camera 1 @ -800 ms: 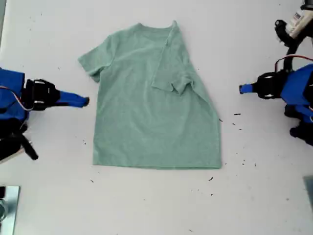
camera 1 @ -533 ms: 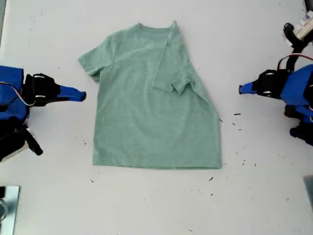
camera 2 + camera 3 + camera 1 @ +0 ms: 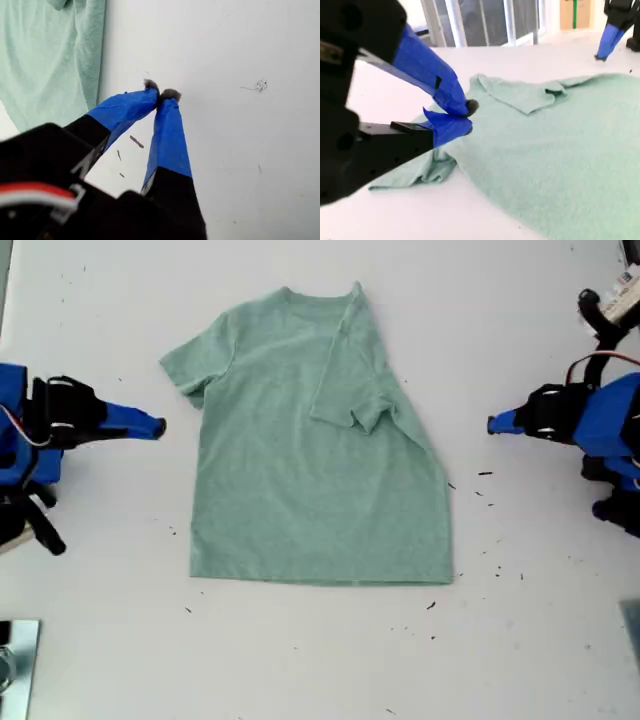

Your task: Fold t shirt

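Our white surface (image 3: 300, 660) carries the t shirt (image 3: 310, 470), which lies flat at its middle with the collar toward twelve o'clock and the hem toward six. One sleeve is folded inward over the chest; the other spreads toward ten o'clock. Small dark specks (image 3: 485, 474) dot the surface around four o'clock.

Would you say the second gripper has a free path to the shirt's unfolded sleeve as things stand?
Probably yes. My second gripper, shut and holding nothing, sits beside the flat sleeve of the t shirt on the exterior view's left. Only bare table lies between them, so nothing looks in the way.
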Controlling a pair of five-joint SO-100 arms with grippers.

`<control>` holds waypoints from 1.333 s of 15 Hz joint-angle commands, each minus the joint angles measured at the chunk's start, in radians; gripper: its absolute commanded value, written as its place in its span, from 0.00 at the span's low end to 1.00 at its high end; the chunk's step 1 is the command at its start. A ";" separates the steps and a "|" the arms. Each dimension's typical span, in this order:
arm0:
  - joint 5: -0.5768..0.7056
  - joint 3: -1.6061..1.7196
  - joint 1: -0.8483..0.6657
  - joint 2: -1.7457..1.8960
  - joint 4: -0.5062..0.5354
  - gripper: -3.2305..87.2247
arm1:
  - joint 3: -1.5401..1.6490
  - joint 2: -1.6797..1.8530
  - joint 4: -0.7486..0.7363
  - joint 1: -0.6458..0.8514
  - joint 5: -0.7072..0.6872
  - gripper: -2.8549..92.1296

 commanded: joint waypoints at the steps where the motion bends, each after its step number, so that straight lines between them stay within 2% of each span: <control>1: 0.156 -0.517 -0.104 -0.503 0.143 0.03 | 0.063 0.008 -0.009 0.000 0.009 0.05; 3: 0.388 -0.851 -0.305 -0.765 0.364 0.03 | 0.063 0.008 -0.011 0.003 0.009 0.05; 5: 0.627 -1.111 -0.483 -1.029 0.509 0.03 | 0.063 0.008 -0.011 0.005 0.008 0.05; 7: 0.706 -1.160 -0.540 -1.187 0.511 0.03 | 0.063 0.008 -0.011 0.005 0.009 0.05; 10: 0.710 -1.132 -0.598 -1.221 0.497 0.04 | 0.063 0.008 -0.011 -0.002 0.012 0.05; 11: 0.707 -1.117 -0.604 -1.216 0.492 0.22 | 0.063 0.008 -0.011 0.000 0.011 0.05; 12: 0.693 -1.091 -0.597 -1.197 0.476 0.36 | 0.063 0.008 -0.011 0.003 0.009 0.05; 13: 0.690 -1.054 -0.592 -1.183 0.436 0.40 | 0.063 0.008 -0.011 0.003 0.009 0.05; 16: 0.689 -0.908 -0.600 -1.226 0.279 0.39 | 0.063 0.008 -0.011 0.002 0.008 0.05; 20: 0.703 -0.667 -0.675 -1.339 -0.012 0.39 | 0.063 0.008 -0.011 -0.018 0.009 0.05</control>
